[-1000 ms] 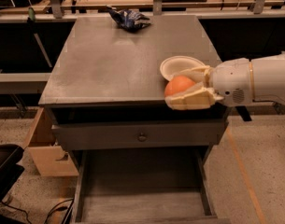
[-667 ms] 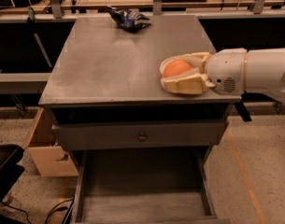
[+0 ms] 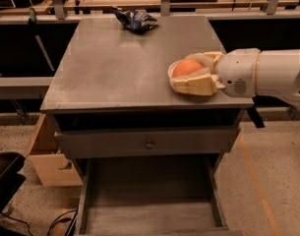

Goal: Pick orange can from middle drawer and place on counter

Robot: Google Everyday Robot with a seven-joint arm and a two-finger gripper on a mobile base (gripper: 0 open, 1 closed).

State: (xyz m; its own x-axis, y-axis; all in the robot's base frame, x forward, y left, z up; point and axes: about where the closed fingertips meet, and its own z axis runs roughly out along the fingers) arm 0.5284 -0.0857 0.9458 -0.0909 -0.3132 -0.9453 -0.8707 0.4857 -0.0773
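Note:
The orange can [image 3: 187, 67], a small round orange ball-like object, is held between the cream fingers [image 3: 194, 85] of my gripper [image 3: 180, 73]. The gripper reaches in from the right on a white arm and is shut on the can, at the right side of the dull-grey counter [image 3: 115, 68]. The can is low over the counter; I cannot tell whether it touches. The middle drawer [image 3: 149, 215] stands pulled open below, and its grey floor is bare.
A white bowl's rim [image 3: 170, 72] shows just left of the gripper, mostly hidden by it. A dark blue foil bag [image 3: 135, 19] lies at the counter's back edge. The knobbed drawer front [image 3: 149, 144] is shut. A cardboard box [image 3: 46, 156] stands at left.
The gripper has carried the orange can from the counter's front right edge back onto the counter, over the white bowl, which it now mostly covers.

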